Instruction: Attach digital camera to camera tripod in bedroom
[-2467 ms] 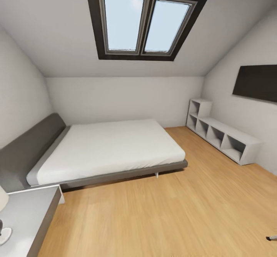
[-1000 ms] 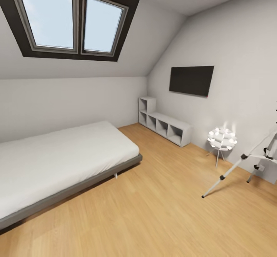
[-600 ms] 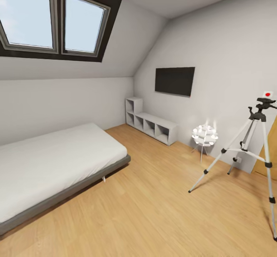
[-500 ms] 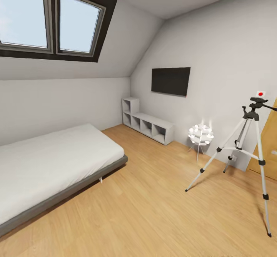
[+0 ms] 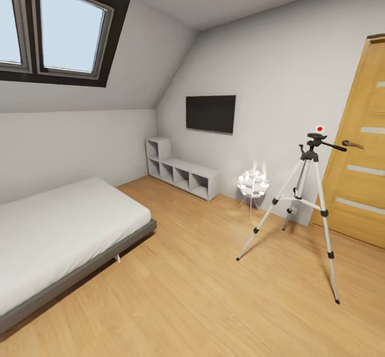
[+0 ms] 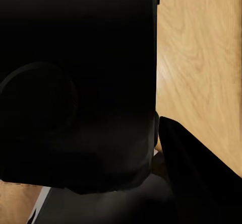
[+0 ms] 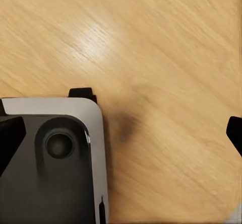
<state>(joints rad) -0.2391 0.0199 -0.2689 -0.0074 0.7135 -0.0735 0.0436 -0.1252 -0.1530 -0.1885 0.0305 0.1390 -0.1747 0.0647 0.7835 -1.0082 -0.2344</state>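
Bedroom (image 5: 176,293), wood floor: camera tripod (image 5: 305,202) standing right of centre beside wooden door (image 5: 363,148); cubby shelf (image 5: 182,172), compartments bare, centre. Finger state of both grippers: cannot tell.

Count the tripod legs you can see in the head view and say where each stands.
3. On the camera tripod, one leg splays toward the bed, one comes nearest the camera, one runs back toward the wall beside the door. None seems hidden.
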